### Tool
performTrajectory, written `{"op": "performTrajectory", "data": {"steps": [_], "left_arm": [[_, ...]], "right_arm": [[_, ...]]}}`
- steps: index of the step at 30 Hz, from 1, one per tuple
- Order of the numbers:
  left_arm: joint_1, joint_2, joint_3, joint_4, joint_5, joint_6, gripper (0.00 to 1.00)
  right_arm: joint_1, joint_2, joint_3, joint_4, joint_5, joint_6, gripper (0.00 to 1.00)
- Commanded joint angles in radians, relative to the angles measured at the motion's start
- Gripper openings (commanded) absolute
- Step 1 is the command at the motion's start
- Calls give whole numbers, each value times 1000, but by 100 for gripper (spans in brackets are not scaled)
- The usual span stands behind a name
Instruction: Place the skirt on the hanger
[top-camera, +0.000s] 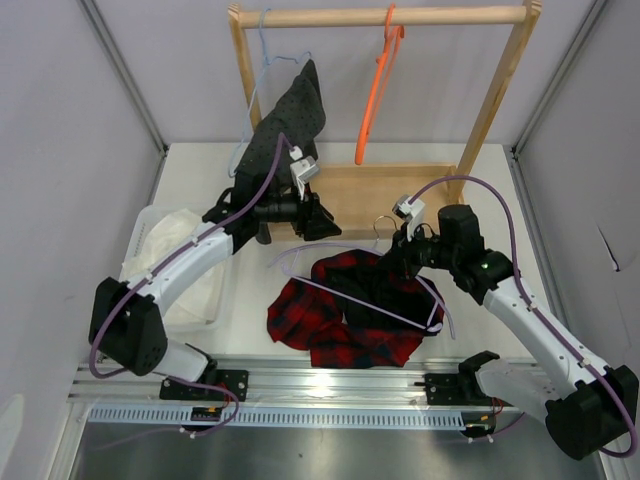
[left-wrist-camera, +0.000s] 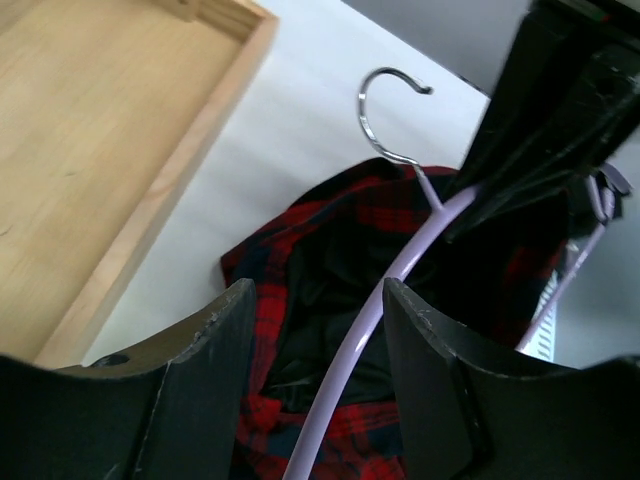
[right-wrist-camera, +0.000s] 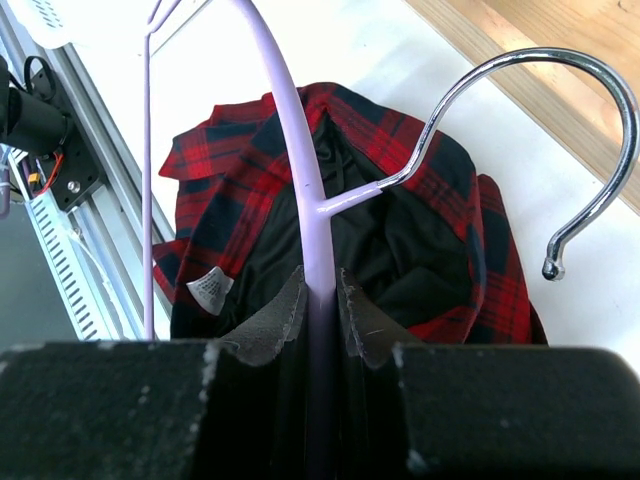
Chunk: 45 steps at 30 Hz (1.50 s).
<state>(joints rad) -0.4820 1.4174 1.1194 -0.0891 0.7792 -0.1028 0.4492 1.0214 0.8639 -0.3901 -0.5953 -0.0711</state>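
Crumpled skirt (top-camera: 335, 322) of soft red-and-black tartan, lying in a loose heap on the white bench (top-camera: 200, 170) between the two arms, just in front of the pale wooden tray (top-camera: 400, 190). Its smooth black lining faces up at the centre, with a small white label near one fold. The hanger (right-wrist-camera: 296, 150), a thin, glossy lilac plastic rod with a curved silvery metal hook (right-wrist-camera: 560, 130), lies slanted across and above the skirt. The right gripper (right-wrist-camera: 320, 292) is clamped on the hanger's rod just below the hook's stem, its rough-edged black pads pressed to both sides. The left gripper (left-wrist-camera: 318, 312) stands open, its matte black fingers near the hanger's long arm. The rod appears to pass closer to one finger, but contact cannot be judged.
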Motion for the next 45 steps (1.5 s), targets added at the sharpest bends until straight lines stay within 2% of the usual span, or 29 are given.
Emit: {"op": "performTrajectory", "data": {"steps": [1, 5, 9, 14, 20, 22, 23, 25, 26, 28, 45], "left_arm": [[-1, 50, 52, -20, 205, 66, 59], [-1, 106, 98, -113, 275, 109, 59], [-3, 133, 99, -117, 350, 123, 59], [-10, 141, 83, -136, 359, 126, 58], [-21, 132, 43, -126, 382, 121, 50], [-23, 127, 40, -120, 393, 114, 42], [-23, 127, 40, -120, 396, 112, 32], [-24, 124, 42, -123, 397, 112, 21], [-26, 121, 40, -118, 396, 112, 9], [-27, 109, 37, -118, 393, 110, 1], [-33, 68, 2, -55, 367, 109, 0]], "right_arm": [[6, -15, 23, 45, -29, -15, 0], [3, -17, 29, 31, -29, -24, 0], [-1, -17, 32, 36, -38, -22, 0], [-4, -14, 34, 42, -46, -19, 0], [-4, -9, 43, 45, -43, -19, 0], [-4, -7, 43, 48, -43, -18, 0], [-6, -6, 44, 48, -43, -16, 0], [-6, -4, 50, 46, -46, -16, 0], [-6, -4, 50, 43, -46, -18, 0], [-4, -7, 52, 42, -49, -16, 0], [-20, 14, 67, 30, -74, -2, 0]]}}
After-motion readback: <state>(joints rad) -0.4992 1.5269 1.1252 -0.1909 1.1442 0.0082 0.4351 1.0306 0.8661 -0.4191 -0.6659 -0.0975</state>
